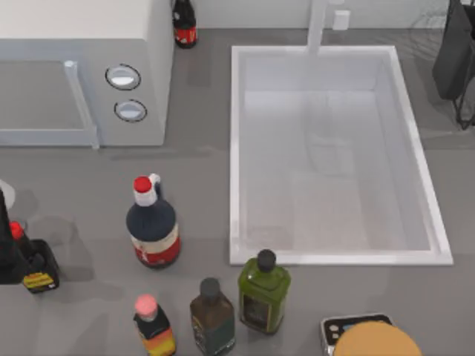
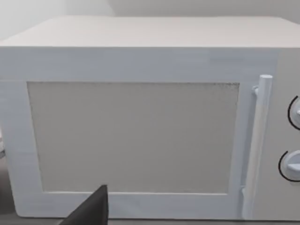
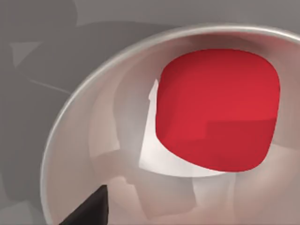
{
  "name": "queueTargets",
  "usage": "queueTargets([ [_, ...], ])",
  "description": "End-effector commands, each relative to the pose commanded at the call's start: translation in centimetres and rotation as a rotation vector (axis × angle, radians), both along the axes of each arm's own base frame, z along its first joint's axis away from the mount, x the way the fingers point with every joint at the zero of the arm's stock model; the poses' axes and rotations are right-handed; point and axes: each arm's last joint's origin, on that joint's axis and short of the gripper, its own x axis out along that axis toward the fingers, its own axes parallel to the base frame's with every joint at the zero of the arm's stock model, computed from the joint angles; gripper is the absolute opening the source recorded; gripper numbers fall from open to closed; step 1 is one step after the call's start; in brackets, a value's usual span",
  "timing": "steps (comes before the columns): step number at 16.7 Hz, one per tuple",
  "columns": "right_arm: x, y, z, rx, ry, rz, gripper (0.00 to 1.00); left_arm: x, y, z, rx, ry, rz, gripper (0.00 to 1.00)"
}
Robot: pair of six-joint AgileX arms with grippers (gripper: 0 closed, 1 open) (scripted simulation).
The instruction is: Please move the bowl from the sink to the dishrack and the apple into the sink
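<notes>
Red apple in a pale dish, white sink on grey worktop.

I cannot tell the state of either jaws. The right wrist view looks down on the apple (image 3: 218, 110), inside a pale round dish (image 3: 70, 122). The sink (image 1: 241, 156) runs lengthwise away from the bottles, beside the microwave (image 1: 152, 44); the left wrist view faces its door.
</notes>
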Motion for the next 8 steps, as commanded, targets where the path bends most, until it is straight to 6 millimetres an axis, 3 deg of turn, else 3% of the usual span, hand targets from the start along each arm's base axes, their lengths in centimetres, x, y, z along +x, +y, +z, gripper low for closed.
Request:
queueTargets([
  [4,0.0,0.1,-0.4,0.0,0.001,0.004,1.0,0.0,0.0,0.0,0.0,0.0,0.0,1.0],
  [8,0.4,-0.1,-3.2,0.001,0.003,0.002,1.0,0.0,0.0,0.0,0.0,0.0,0.0,1.0],
])
